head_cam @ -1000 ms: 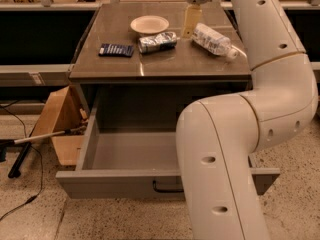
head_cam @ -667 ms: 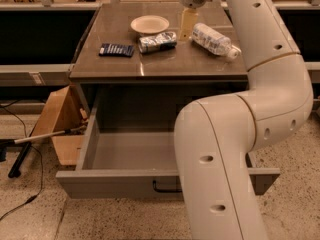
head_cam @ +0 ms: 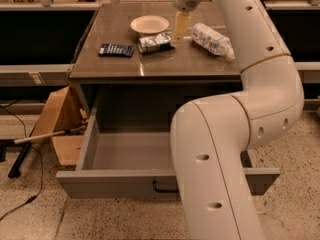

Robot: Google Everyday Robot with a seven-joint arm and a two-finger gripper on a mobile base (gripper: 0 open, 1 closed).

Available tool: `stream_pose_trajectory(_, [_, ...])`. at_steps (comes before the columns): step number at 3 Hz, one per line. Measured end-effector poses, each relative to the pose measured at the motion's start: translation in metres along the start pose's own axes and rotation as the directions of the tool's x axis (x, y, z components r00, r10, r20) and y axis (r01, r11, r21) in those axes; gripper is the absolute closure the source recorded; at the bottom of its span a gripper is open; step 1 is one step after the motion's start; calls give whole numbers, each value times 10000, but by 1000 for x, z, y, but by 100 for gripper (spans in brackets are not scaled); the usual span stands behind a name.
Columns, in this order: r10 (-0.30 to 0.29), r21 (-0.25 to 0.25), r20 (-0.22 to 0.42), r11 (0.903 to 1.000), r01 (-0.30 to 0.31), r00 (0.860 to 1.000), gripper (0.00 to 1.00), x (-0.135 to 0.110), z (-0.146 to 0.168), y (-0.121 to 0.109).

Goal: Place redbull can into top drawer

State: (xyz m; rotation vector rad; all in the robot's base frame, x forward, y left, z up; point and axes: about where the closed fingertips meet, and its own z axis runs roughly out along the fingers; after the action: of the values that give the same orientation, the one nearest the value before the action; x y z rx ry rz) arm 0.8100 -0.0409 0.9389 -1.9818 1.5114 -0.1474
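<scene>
The redbull can (head_cam: 155, 42) lies on its side on the table top (head_cam: 165, 66), in front of a white plate. My gripper (head_cam: 181, 28) hangs over the back of the table, just to the right of the can and left of the water bottle (head_cam: 212, 39). It holds nothing that I can see. The top drawer (head_cam: 112, 183) stands pulled open below the table and its inside (head_cam: 132, 151) is bare. Its black handle (head_cam: 161, 188) shows partly behind my arm.
A white plate (head_cam: 149, 24) and a flat dark blue packet (head_cam: 116, 49) lie on the table. My large white arm (head_cam: 225, 149) covers the drawer's right half. A cardboard box (head_cam: 60, 119) and a stick with cables lie on the floor at the left.
My gripper has moved a little to the left, closer to the can. The can, bottle, packet and drawer have not moved.
</scene>
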Motion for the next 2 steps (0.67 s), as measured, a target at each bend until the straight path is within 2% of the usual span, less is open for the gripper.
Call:
stream_pose_trajectory(1, [-800, 270, 6, 9964, 799, 9968, 0, -11, 8, -11])
stream_pose_trajectory(2, [-1299, 44, -287, 9915, 1301, 9911, 0, -13, 28, -11])
